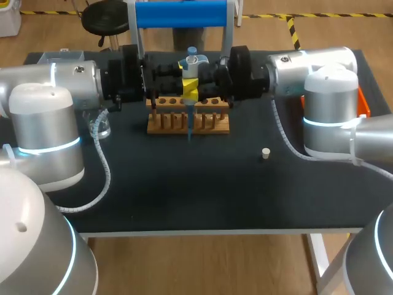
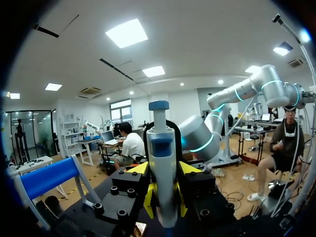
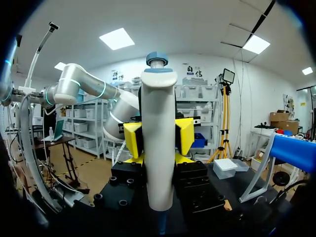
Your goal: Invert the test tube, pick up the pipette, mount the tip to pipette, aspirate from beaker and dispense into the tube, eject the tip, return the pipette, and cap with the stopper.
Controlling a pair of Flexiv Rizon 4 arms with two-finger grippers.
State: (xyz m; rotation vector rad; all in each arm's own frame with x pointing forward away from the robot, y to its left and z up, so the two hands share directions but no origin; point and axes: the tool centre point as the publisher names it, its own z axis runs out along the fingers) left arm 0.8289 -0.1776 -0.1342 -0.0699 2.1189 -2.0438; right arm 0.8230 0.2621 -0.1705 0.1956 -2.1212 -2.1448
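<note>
head view: white blue-capped pipette point(image 1: 191, 61) upright over wooden tube rack point(image 1: 212, 123), likely dispensing; right tool clenches it steady, left tool point(image 2: 164, 170) is opening to let go.

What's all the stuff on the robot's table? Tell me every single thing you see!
pipette: one, white and blue, upright above the rack, gripped by the right gripper
pipette tip: one, blue, on the pipette's lower end, pointing down at the rack
rack: one, wooden, middle of the table towards the back
beaker: one, clear glass, left of the rack
stopper: one, whitish, alone on the table, right of the rack
stand: one, blue bar on pale legs, behind the rack
orange object: one, at the table's right edge, mostly hidden
table: one, black
left gripper: fingers yellow-tipped, opening to let go of the pipette
right gripper: fingers yellow-tipped, shut on the pipette
</note>
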